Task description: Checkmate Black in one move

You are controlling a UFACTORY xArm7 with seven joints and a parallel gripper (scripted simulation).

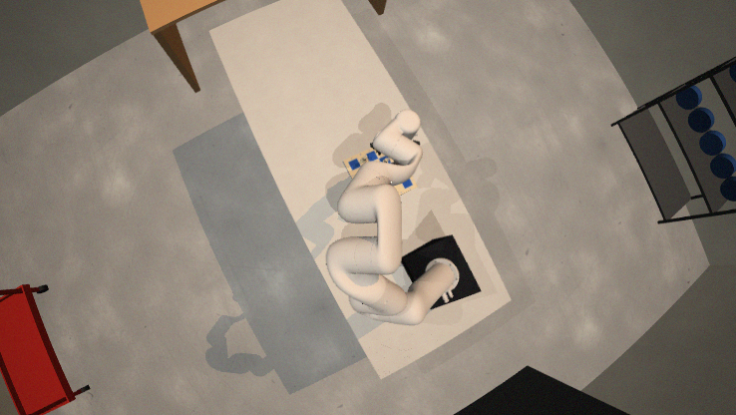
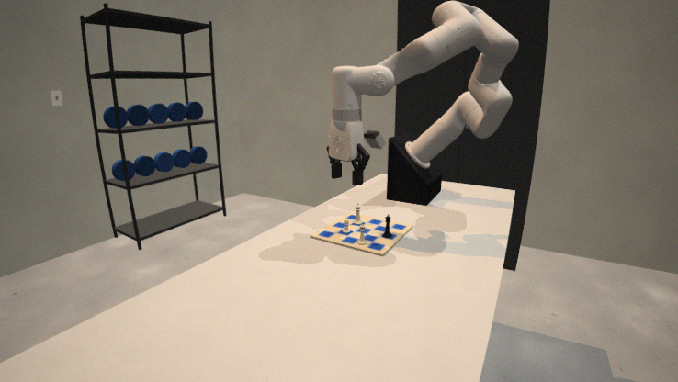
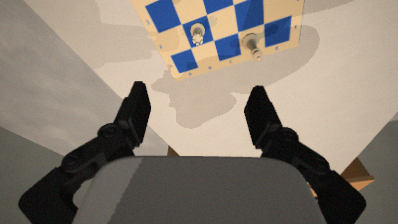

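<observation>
A small blue-and-tan chessboard (image 2: 358,234) lies on the long white table. On it stand three white pieces, a tall one (image 2: 357,214) at the back, a short one (image 2: 345,225) to the left and one (image 2: 362,234) near the front, and one black piece (image 2: 388,226) on the right. My gripper (image 2: 346,174) hangs open and empty high above the board's far left side. In the wrist view the board's corner (image 3: 225,35) shows beyond the open fingers, with two white pieces (image 3: 197,34) (image 3: 252,45) on it. In the overhead view the arm hides most of the board (image 1: 381,160).
The arm's black base block (image 2: 411,171) stands on the table behind the board. A black shelf rack (image 2: 152,123) with blue rolls stands on the floor to the left. A wooden table (image 1: 170,20) and a red cart (image 1: 28,350) stand away from the table.
</observation>
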